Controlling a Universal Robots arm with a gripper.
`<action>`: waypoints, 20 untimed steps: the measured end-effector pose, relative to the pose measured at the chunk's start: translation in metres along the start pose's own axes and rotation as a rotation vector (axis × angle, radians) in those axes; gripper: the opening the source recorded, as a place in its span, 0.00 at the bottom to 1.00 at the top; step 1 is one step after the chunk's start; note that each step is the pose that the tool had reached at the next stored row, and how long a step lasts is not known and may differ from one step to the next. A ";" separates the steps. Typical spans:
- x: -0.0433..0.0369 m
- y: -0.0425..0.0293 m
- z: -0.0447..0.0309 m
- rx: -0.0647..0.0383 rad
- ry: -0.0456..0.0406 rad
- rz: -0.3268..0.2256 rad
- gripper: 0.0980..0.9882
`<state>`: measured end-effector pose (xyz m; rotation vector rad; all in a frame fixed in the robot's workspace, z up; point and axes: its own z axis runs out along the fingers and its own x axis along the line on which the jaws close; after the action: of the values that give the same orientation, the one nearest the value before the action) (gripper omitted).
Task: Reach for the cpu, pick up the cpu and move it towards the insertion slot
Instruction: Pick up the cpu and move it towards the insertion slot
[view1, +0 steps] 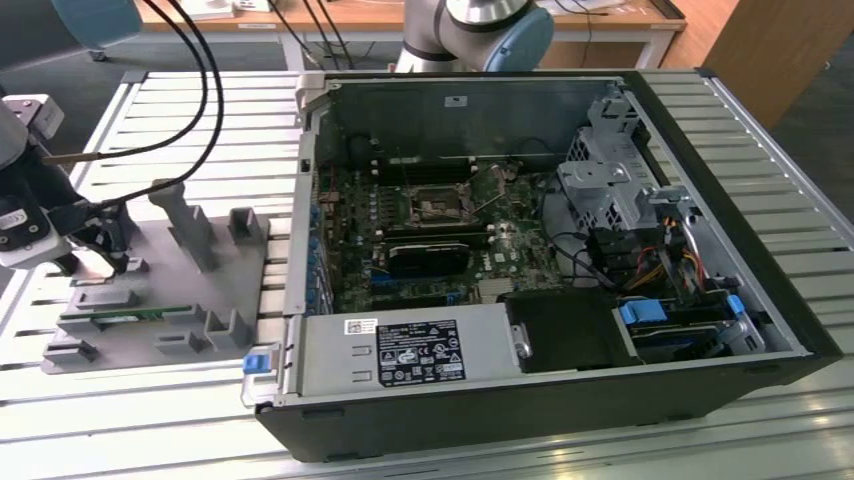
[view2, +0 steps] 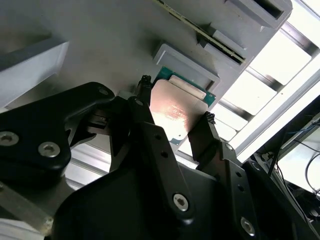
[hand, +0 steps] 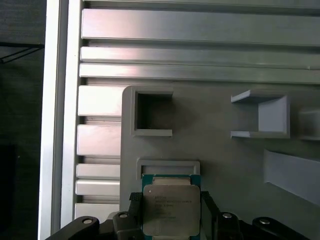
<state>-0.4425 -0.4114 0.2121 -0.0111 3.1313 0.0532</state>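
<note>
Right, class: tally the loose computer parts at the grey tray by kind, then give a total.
cpu: 1
green memory stick: 1
Total: 2

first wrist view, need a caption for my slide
Gripper flanking the cpu on the grey tray, which rests on a slatted metal table.

Silver cpu (hand: 171, 209), seemingly green-edged
</note>
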 end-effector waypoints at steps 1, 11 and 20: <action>0.0000 0.0000 -0.0008 0.000 0.0000 0.000 0.50; -0.0001 0.0004 -0.0112 0.000 0.0000 0.000 0.50; -0.0002 0.0006 -0.0182 0.000 0.0000 0.000 0.50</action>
<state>-0.4425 -0.4114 0.2304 -0.0111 3.1312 0.0533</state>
